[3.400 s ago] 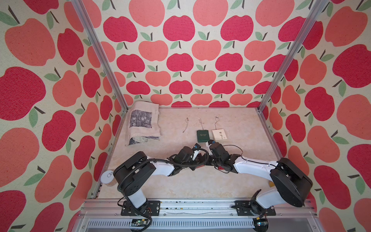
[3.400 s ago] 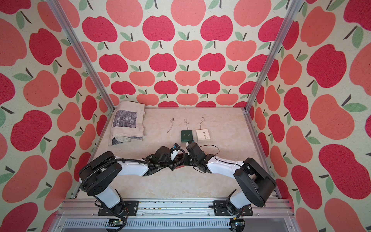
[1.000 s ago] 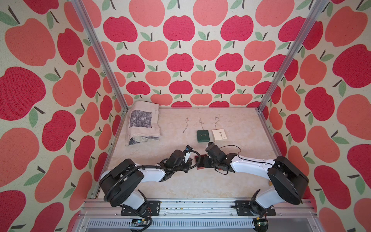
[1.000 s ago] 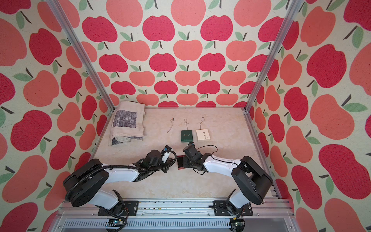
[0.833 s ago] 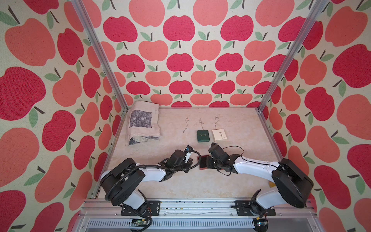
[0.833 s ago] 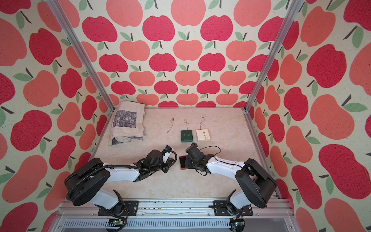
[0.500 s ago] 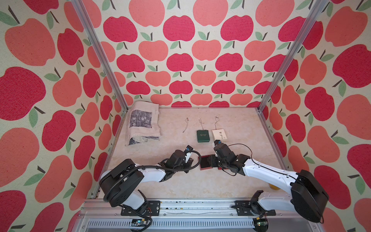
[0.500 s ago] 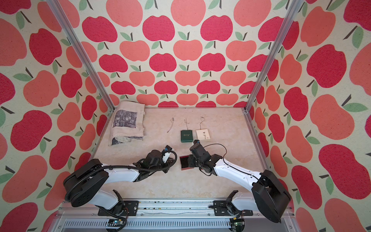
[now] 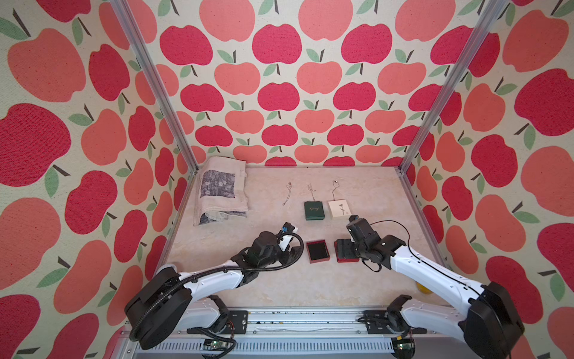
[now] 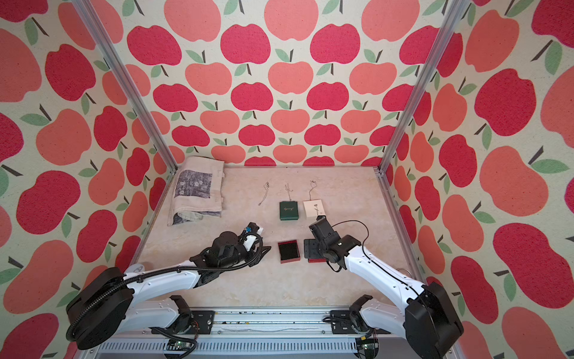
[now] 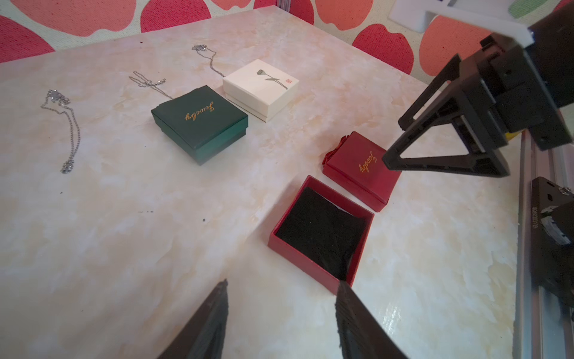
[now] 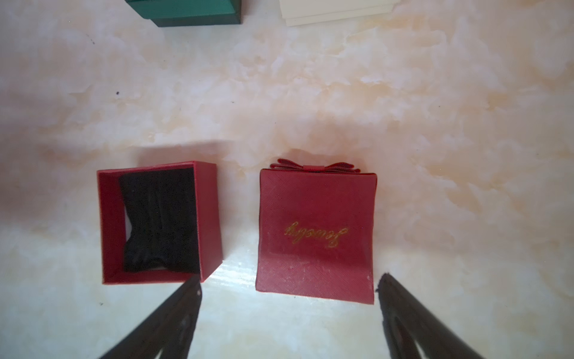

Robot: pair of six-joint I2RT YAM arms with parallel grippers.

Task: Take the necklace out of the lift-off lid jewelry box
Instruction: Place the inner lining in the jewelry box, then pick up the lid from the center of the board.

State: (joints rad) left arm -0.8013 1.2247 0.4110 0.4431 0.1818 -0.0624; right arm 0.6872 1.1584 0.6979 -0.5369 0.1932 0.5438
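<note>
Boxes on the pale marbled table [image 9: 279, 295] number three. Two are shut: a green box [image 9: 314, 210] and, just to its right, a white box [image 9: 339, 208]. The third, the red jewelry box, is in two parts nearer the robot. Its base [image 12: 208, 217] stands open, and its lid [image 12: 315, 233] lies flat just to the right of it, with a strip of bare table between them. The lid has gold lettering on top and a bow on its far edge. Inside the base only a crumpled black pad shows, and I cannot tell whether a necklace lies in it. Three thin silver chains lie on the far part of the table. The left chain [image 9: 288, 193] lies alone, the middle chain [image 9: 311, 190] runs to the green box's far edge, and the right chain [image 9: 334, 188] runs to the white box's far edge. One folded cloth [image 9: 221, 191] rests in the far left corner. Of the two arms, the left gripper [image 11: 282, 282] sits just left of the base with its fingers apart and nothing between them. The right gripper [image 12: 289, 278] hangs over the lid's near edge with its fingers spread wide, wider than the lid, and grips nothing.
</note>
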